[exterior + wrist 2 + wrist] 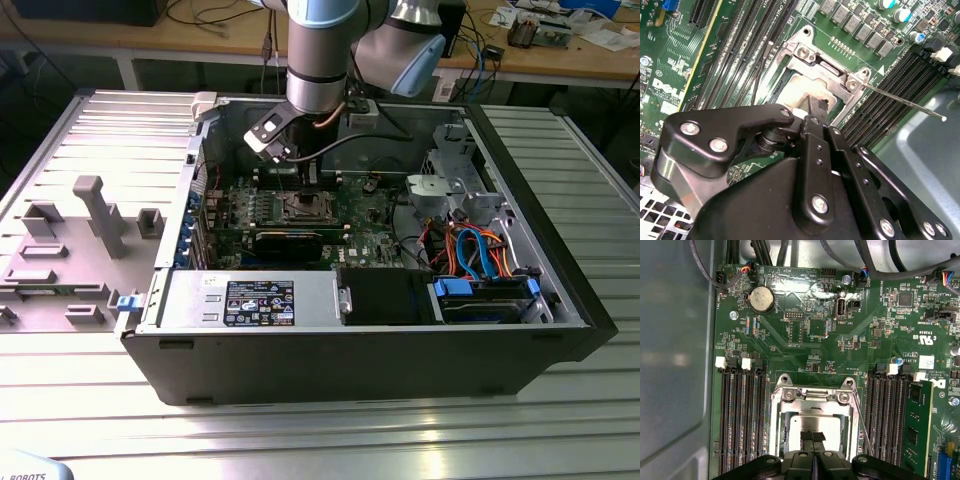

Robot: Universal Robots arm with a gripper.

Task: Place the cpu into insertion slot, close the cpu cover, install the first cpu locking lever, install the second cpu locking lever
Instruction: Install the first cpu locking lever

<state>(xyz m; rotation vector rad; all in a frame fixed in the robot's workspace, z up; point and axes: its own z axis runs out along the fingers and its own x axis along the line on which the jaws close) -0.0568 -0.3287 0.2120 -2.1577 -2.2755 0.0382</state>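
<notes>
My gripper point(303, 172) hangs inside the open computer case, right over the insertion slot point(303, 207). In both wrist views its black fingertips point(813, 436) point(816, 107) are pressed together, with nothing visible between them, tip down over the cpu. The cpu point(807, 423) point(805, 91) lies in the slot, its dull silver top showing through the window of the cpu cover point(812, 407) point(812, 55), which lies flat over it. One thin wire locking lever point(905, 102) point(863, 427) sticks out sideways over the memory slots. A second wire lever point(761, 72) runs along the socket's other side.
Long black memory slots point(740, 420) point(885, 420) flank the socket. The grey case wall point(675, 365) stands close by, with cable bundles point(790, 250) at the board's edge. In the exterior view, a black card point(290, 240), a power supply point(250, 300) and cabled drives point(480, 280) fill the case.
</notes>
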